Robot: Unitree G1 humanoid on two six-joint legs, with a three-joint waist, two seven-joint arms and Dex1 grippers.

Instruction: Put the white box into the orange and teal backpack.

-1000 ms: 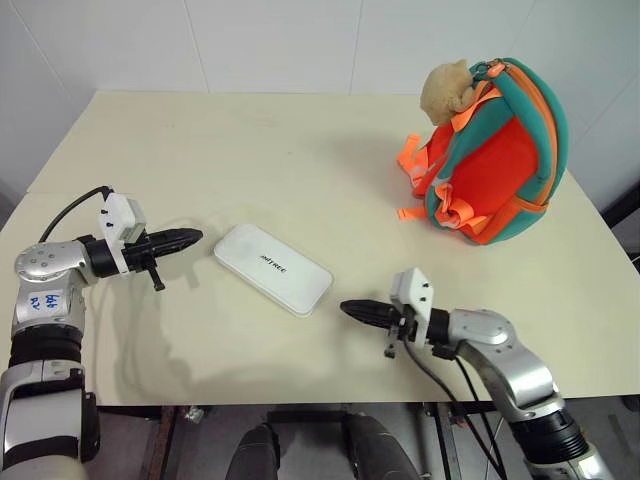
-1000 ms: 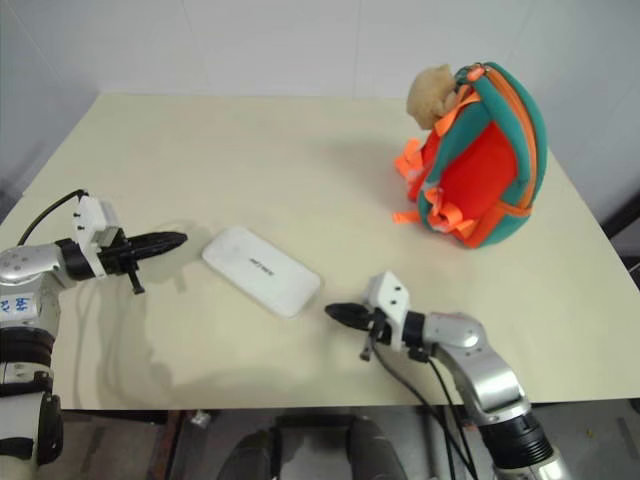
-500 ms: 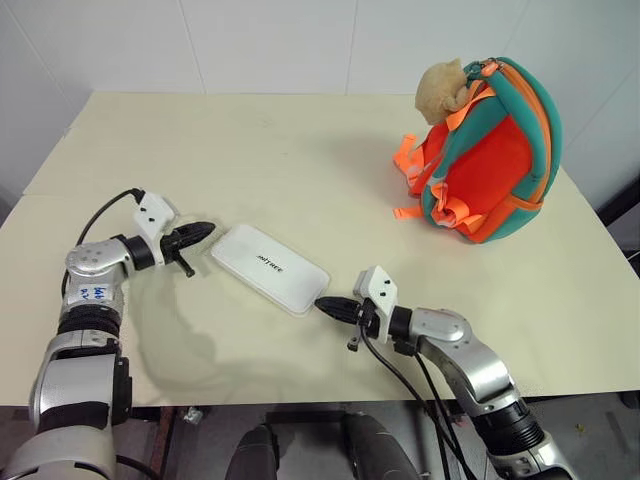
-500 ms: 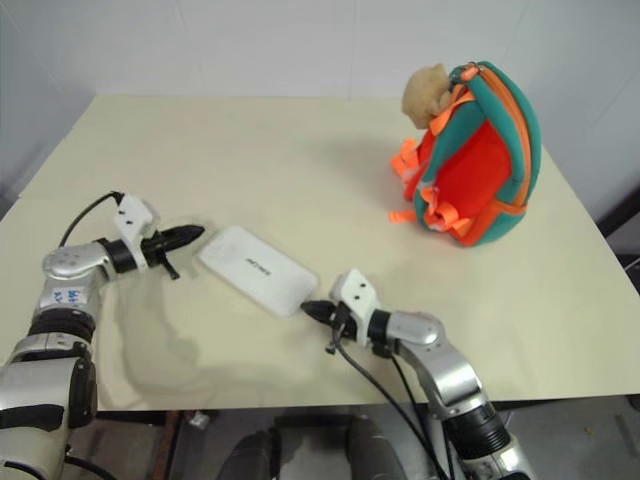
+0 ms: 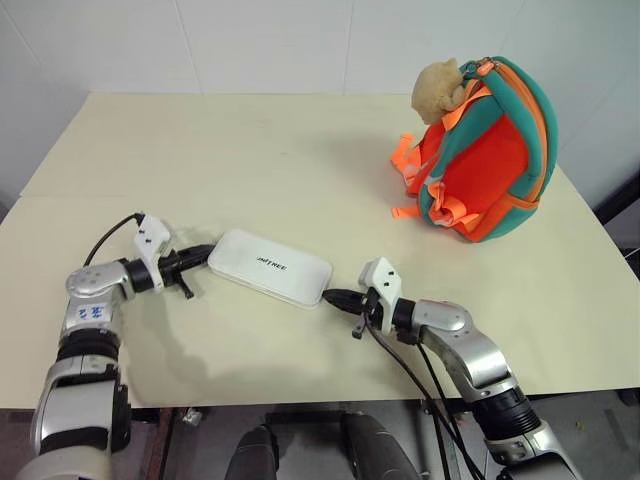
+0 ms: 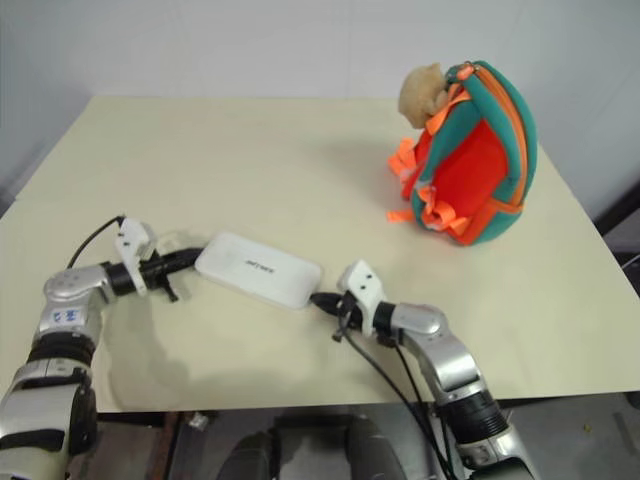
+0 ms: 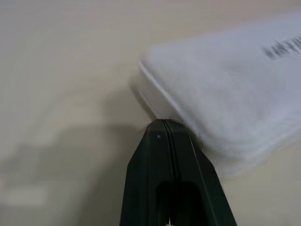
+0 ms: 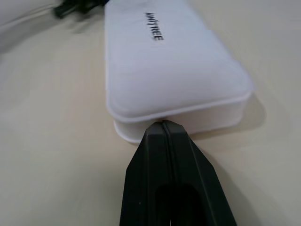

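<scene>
The left gripper [image 5: 203,254] had its two black fingers pressed together, the tip against the left short end of the white box [image 5: 270,267]. The right gripper [image 5: 332,296] was likewise pressed together, its tip meeting the box's right short end at the seam between lid and base. Neither held anything; the box sat pinned between the two tips, flat on the cream worktop [image 5: 250,160], near its front edge. There was one white box, with dark lettering on top. One orange and teal backpack [image 5: 485,150] stood upright, well apart, toward the far right of the worktop, one beige plush ball [image 5: 438,88] at its top.
</scene>
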